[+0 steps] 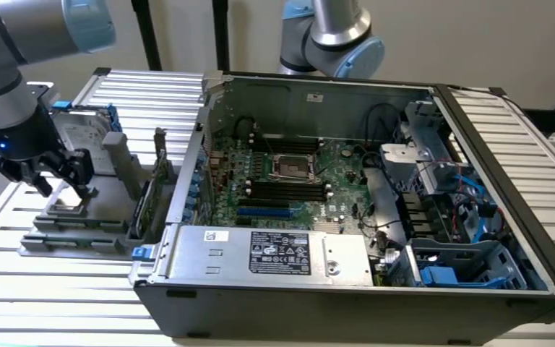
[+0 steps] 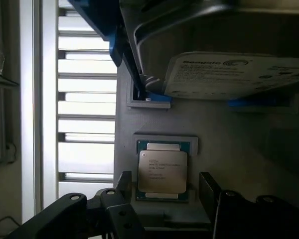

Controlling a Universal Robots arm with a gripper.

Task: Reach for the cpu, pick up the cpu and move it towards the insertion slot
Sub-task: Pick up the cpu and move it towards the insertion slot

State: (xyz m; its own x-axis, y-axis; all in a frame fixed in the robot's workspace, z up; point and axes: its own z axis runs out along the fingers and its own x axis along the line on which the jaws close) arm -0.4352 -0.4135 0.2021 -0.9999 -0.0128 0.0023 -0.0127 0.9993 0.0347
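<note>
**Jaws spread astride the cpu, no grip made**

Jaws stand open, one on each side of the cpu (image 2: 162, 171). In the wrist view you can see a gap between each and the chip's edge. The cpu lies flat, label up, in a square recess of the grey holder (image 2: 229, 149), near the hard drive (image 2: 239, 74) standing in the same holder. The holder rests on the slatted surface (image 1: 46, 303) at the exterior view's left, beside the open computer case (image 1: 355, 289). The insertion slot (image 1: 291, 168) sits on the green board inside that case, well apart from the chip.

Judged stage: the reach is nearly complete and the pick is not yet made.

Watch for these faults:

- **Missed grip.** The chip is thin and sits low, so jaws closing too high would likely slide over its metal top.
- **Rim strike.** Jaws set too low may hit the recess wall.
- **Skewed grip.** An off-centre closure could twist the chip and jam it in the recess.
</note>
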